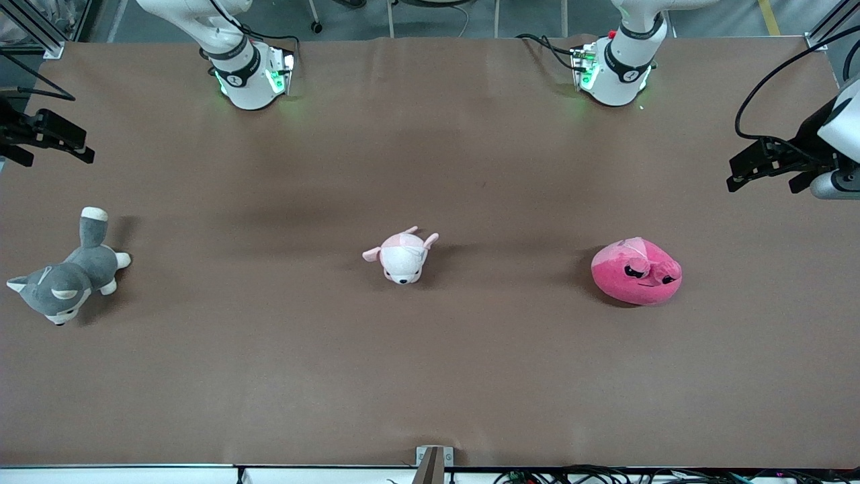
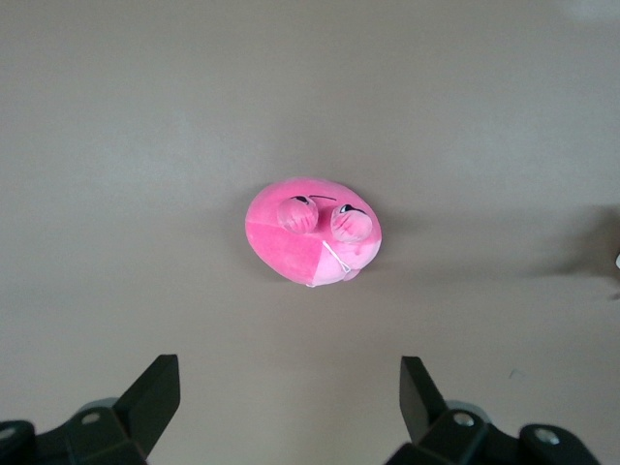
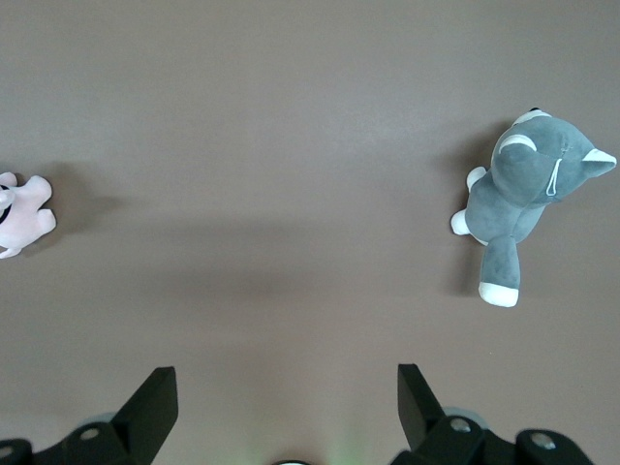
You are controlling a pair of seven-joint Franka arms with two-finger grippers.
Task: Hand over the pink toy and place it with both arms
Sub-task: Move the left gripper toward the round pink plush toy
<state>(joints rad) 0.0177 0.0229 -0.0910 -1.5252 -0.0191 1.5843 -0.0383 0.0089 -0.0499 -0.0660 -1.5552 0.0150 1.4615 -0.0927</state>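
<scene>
At frame left, right gripper [image 1: 47,138]: raised at the upper left edge, fingers wide, holding nothing; waiting.
Grey dog plush [image 1: 64,279]: lower left on the worktop [image 1: 430,376].
Puppy plush [image 1: 403,255]: centre.
Pink toy [image 1: 637,272]: centre right, lying on the worktop, untouched.
Left gripper [image 1: 766,165]: upper right edge, fingers wide, empty.
Progress: nothing done; grasp, handover and placing all remain.
Views: left wrist shows the toy's eyes and white loop; right wrist shows only the other plushes.

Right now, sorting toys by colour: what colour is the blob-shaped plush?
Hot pink, dark eyes; clearest in the left wrist view.
</scene>
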